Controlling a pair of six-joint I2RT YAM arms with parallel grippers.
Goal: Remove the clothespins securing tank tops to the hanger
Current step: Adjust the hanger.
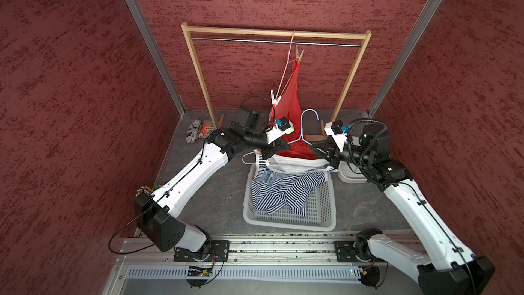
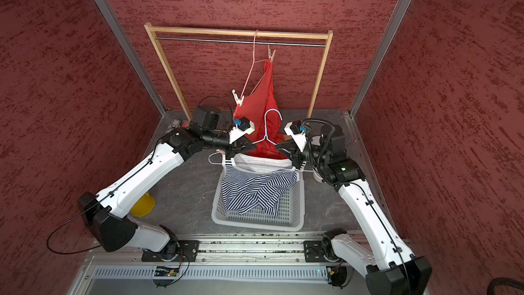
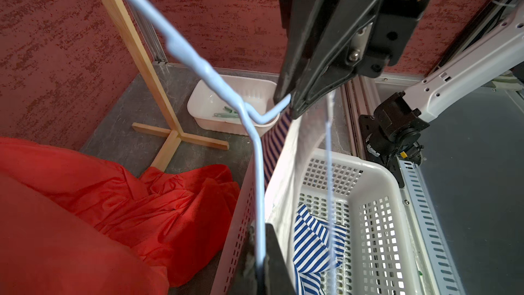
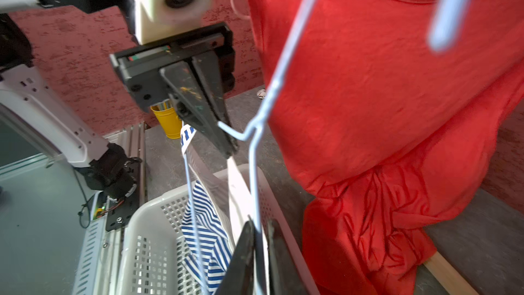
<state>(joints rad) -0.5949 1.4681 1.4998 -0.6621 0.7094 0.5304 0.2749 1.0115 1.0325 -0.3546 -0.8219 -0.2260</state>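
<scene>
Arms reach inward in both top views, meeting over the white basket [image 1: 289,225]. The left gripper [image 1: 285,146] and right gripper [image 1: 314,146] are each clamped on the blue hanger [image 1: 302,135], whose striped tank top [image 1: 283,191] droops into the basket. On the wooden rack [image 1: 199,75], the white clothespin [image 1: 274,98] and beige clothespin [image 1: 299,52] pin the red tank top [image 1: 292,103] to a pink hanger [image 1: 283,78]. Left wrist view: the right gripper [image 3: 289,103] pinches one hanger shoulder. Right wrist view: the left gripper [image 4: 228,140] pinches the other.

You're looking into a robot lab cell: dark-red textured wall panels [image 1: 71,80] framed by aluminium corner posts [image 1: 148,41] box in a grey stone-patterned desk [image 1: 215,194], and white-and-black robot arms [image 1: 192,171] are bolted to an aluminium rail [image 1: 283,246].
</scene>
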